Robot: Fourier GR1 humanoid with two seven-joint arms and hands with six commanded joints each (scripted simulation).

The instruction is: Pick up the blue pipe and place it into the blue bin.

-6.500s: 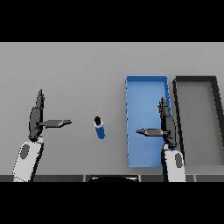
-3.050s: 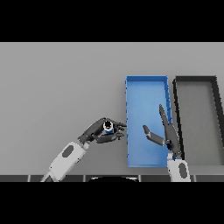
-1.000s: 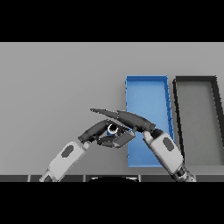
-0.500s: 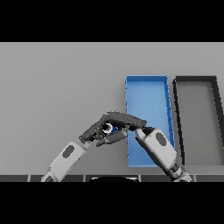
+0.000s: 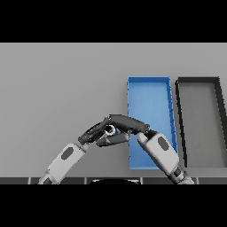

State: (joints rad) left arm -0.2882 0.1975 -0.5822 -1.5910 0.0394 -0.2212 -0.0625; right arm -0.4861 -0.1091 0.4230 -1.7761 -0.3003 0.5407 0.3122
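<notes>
**Pipe hemmed in by both hands beside the bin**

The blue pipe [image 5: 111, 130], likely light, rigid and slick, sits just left of the blue bin [image 5: 150, 84]. My left hand [image 5: 98, 134] curls round it; my right hand [image 5: 128, 123] curls round it too. I'd grip mid-barrel.

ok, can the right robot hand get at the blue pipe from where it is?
Probably yes: the right robot hand already curls round the blue pipe, but the left robot hand is curled around it, leaving little exposed.

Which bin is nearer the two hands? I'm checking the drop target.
The blue bin: the right hand overlaps its left edge; the black bin lies farther right.
</notes>
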